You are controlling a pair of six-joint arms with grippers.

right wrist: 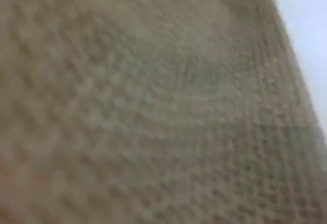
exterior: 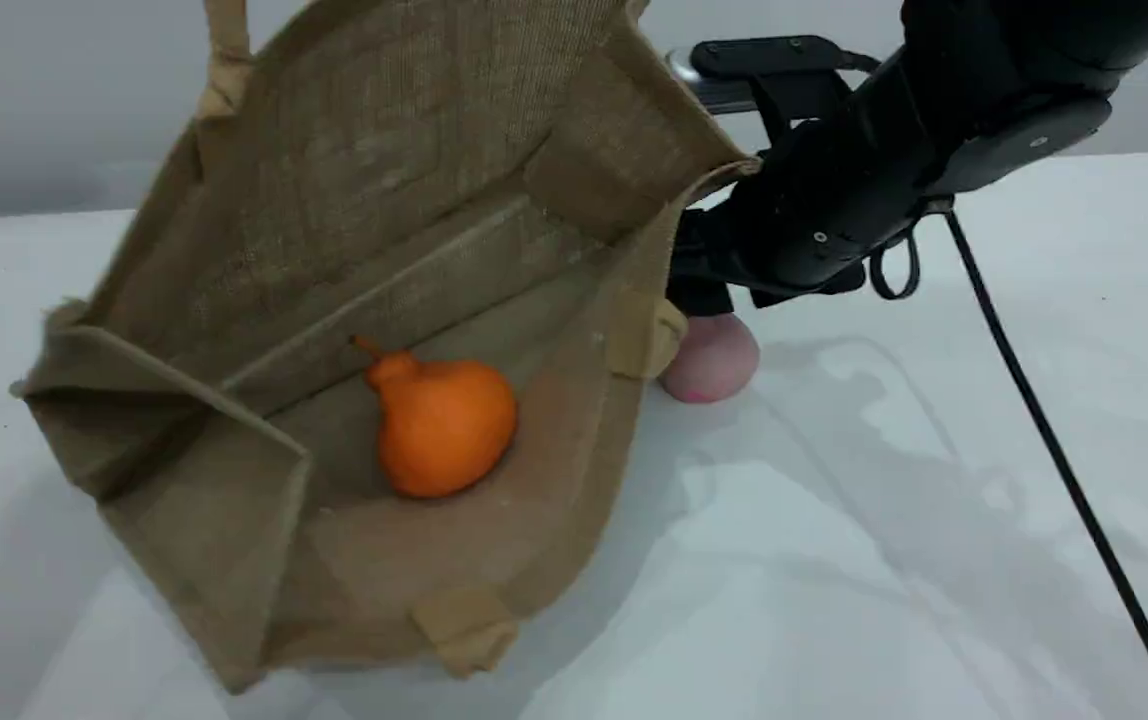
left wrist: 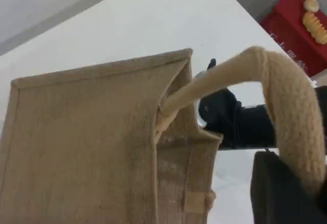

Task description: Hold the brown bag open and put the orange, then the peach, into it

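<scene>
peach (exterior: 714,358) half behind bag (exterior: 384,200)

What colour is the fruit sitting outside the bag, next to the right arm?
Dull pink: the peach, seen best in the scene view.

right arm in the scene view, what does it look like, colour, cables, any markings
The right arm is matte black with chunky, rounded housings, small silver screw heads on its side and a flat black bracket on top. A thin black cable runs from it down across the white table, with a small loop near the wrist. Its tool is hidden behind the bag. No lettering visible.
</scene>
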